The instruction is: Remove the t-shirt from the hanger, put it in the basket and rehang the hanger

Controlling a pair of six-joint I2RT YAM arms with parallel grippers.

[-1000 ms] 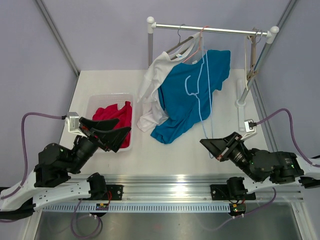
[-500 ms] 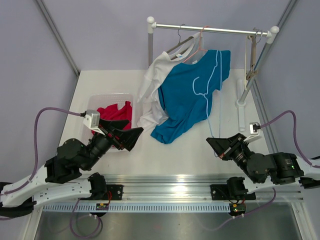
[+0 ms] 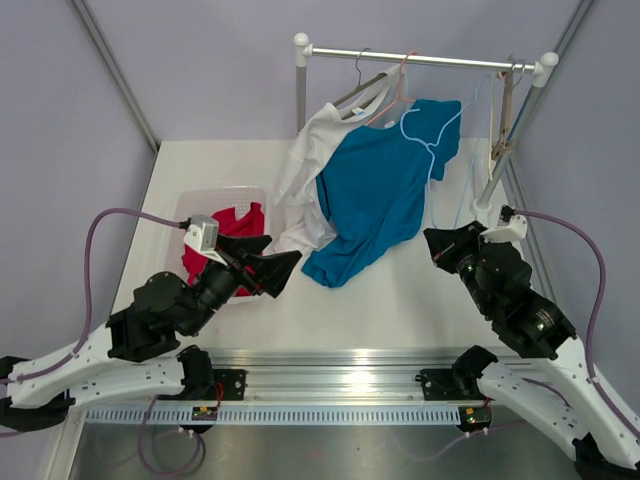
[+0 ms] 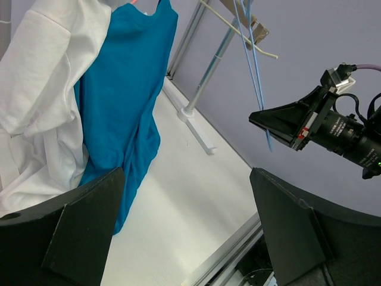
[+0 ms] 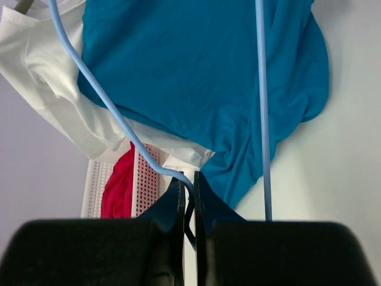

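While your right pincer [image 5: 189, 189] is clenching the pale-blue hanger [image 5: 260, 89], be steering it toward the rack, keeping the released left pincer [image 4: 187, 173] by the basket.

I'm looking down on the table [image 3: 380, 310], where the clothes rack [image 3: 430, 60] is standing along the far edge. 2 t-shirts are hanging from it side by side. The left t-shirt [image 3: 305, 170] is tucking partly behind the right t-shirt [image 3: 370, 190], and both hems are trailing onto the tabletop. Left of them a basket [image 3: 195, 205] is sitting on the table, with 1 garment [image 3: 235, 220] lying in it. My left gripper [image 3: 284, 247] is hovering just in front of the basket, jaws spread, pointing toward the shirts. My right gripper [image 3: 430, 238] is sitting right of the shirts, pinching a loose hanger [image 5: 261, 89] that is rising between the right t-shirt and the rack's right post.
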